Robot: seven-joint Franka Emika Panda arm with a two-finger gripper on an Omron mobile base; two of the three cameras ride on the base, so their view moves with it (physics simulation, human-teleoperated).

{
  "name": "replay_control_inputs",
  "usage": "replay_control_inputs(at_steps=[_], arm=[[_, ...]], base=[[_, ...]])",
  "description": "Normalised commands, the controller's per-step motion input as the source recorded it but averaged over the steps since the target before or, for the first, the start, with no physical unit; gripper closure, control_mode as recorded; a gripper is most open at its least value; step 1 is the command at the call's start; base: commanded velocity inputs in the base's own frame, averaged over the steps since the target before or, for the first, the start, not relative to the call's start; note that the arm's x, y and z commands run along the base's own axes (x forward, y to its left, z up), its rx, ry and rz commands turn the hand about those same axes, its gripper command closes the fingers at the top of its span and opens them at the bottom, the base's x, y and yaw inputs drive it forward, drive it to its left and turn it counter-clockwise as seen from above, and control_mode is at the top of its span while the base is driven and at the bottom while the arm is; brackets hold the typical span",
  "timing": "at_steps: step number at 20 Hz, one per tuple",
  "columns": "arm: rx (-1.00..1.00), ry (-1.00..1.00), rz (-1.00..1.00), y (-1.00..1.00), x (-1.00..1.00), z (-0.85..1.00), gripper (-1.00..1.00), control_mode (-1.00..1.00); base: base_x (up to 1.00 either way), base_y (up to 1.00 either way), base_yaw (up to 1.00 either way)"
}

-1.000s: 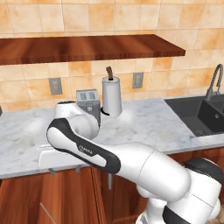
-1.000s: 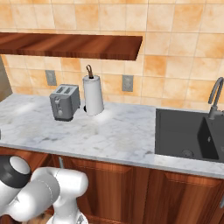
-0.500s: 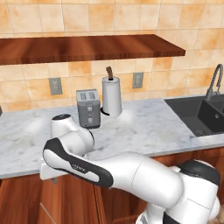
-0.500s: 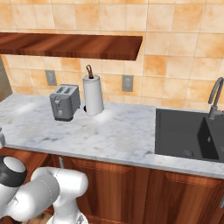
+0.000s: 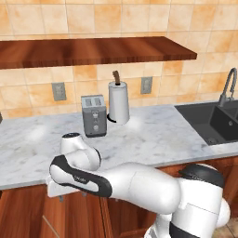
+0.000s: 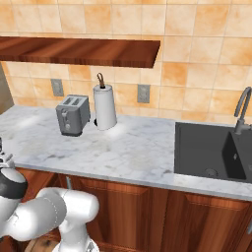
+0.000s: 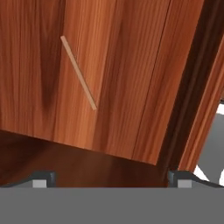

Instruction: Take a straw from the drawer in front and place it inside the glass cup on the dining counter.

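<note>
straw [image 7: 78, 73] flat in drawer [image 7: 131, 87], slanted | toaster [image 5: 94, 115] left of paper towel roll [image 5: 119, 103] on surface [image 5: 148, 135] | sink [image 5: 214, 122] right

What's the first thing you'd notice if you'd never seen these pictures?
The big white robot arm bending low in front of the marble worktop. Then the thin tan straw lying slanted on the wooden drawer floor in the hand view, with the open gripper above it.
</note>
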Motion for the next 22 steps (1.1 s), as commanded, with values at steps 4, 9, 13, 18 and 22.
replay_control_inputs(at_steps=[4,9,13,18,22], arm=[[-0.01,0.03,0.00,0.24,0.27,-0.71,-1.00,-1.00],[-0.03,0.00,0.00,0.26,0.25,-0.59,-1.00,-1.00],[-0.03,0.02,0.02,0.35,0.31,-0.43,-1.00,-1.00],[-0.03,0.05,0.05,0.52,0.21,-0.21,-1.00,-1.00],[-0.03,0.01,0.02,0.42,0.35,-0.12,-1.00,-1.00]], base=[[0.00,0.00,0.00],[0.00,0.00,0.00],[0.00,0.00,0.00],[0.00,0.00,0.00],[0.00,0.00,0.00]])
